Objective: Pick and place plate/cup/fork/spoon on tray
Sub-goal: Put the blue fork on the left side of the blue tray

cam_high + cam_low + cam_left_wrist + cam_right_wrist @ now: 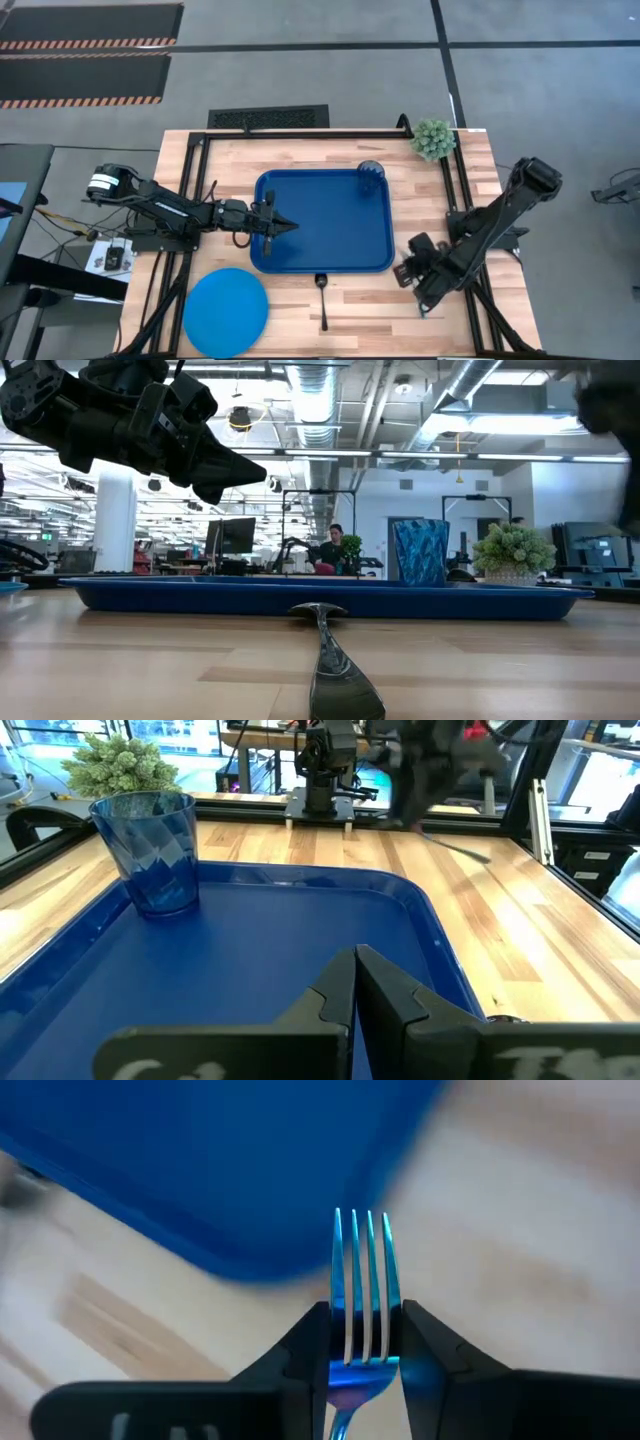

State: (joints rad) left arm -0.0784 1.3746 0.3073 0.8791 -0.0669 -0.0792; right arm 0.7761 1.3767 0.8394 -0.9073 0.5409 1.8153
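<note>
One fork (pixel 362 1285) clamped in right gripper (pixel 365 1348); left gripper (pixel 355 982) closed, empty.
Could slip and miss tray (pixel 330 262) if tilted.

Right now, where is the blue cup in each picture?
High view: the cup stands in the tray's far right corner, near the plant.
Low view: right of centre, on the tray, beside the plant.
Left wrist view: upper left, plant behind it.
Right wrist view: not in it.
Shared landmark: the plant.
</note>
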